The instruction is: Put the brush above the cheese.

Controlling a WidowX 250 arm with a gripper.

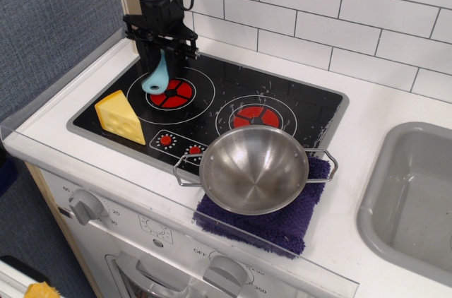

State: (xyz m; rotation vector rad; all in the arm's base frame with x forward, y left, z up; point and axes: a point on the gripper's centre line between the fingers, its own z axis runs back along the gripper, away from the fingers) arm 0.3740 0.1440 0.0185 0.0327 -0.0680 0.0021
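The yellow cheese [121,117] wedge stands at the front left of the black hob [296,111]. My gripper [162,54] hangs over the back left of the hob, behind the cheese, shut on the light-blue brush [157,79]. The brush's rounded handle end points down and left, close above the left burner. The brush's bristle head is hidden between the fingers.
A steel bowl [254,168] with wire handles sits on a purple cloth [282,227] at the hob's front right. A grey sink [413,195] lies to the right. White tiled wall runs behind; a wooden post stands at back left.
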